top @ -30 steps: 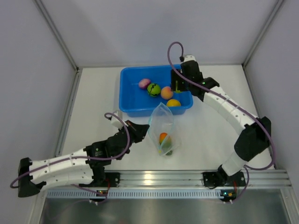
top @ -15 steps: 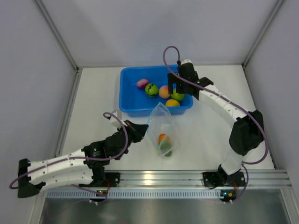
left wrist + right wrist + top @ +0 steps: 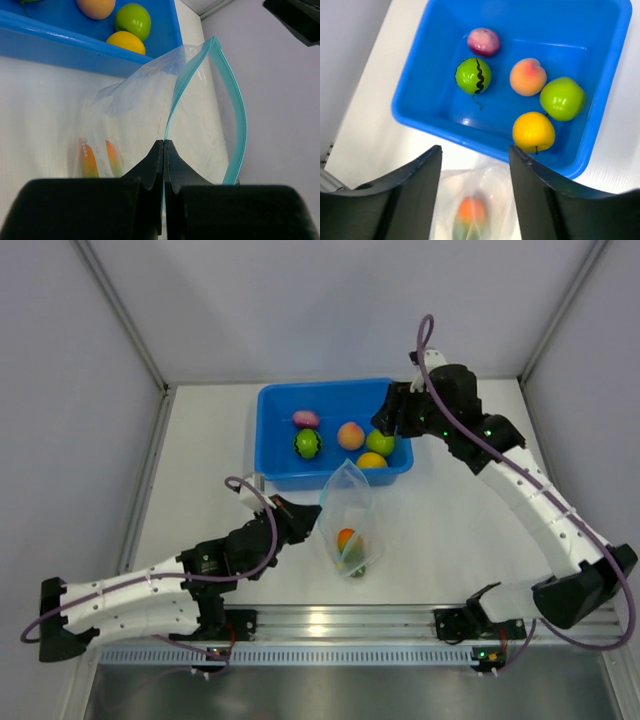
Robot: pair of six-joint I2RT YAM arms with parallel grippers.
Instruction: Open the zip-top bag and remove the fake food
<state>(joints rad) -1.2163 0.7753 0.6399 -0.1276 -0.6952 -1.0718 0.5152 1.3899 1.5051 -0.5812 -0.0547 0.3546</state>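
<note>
The zip-top bag (image 3: 349, 502) stands open on the table just in front of the blue tub (image 3: 272, 455), its teal zipper strip (image 3: 239, 130) spread into a loop. My left gripper (image 3: 318, 519) is shut on the bag's near zipper edge (image 3: 164, 143). One red-yellow fruit (image 3: 347, 538) lies inside the bag and also shows in the right wrist view (image 3: 471, 210). My right gripper (image 3: 386, 423) is open and empty above the tub's right end, its fingers (image 3: 431, 165) framing the bag (image 3: 470, 195). In the tub lie purple-pink (image 3: 483, 41), striped green (image 3: 473, 75), peach (image 3: 528, 76), lime (image 3: 562, 98) and yellow (image 3: 533, 131) fruits.
Grey walls enclose the table on the left, back and right. The tub's near wall (image 3: 60, 42) stands right behind the bag. A metal rail (image 3: 330, 620) runs along the near edge by the arm bases.
The lime green fruit has appeared in the tub under my right gripper, which then rose and swung right, empty. The striped fruit rolled left. The left gripper has kept hold of the bag.
</note>
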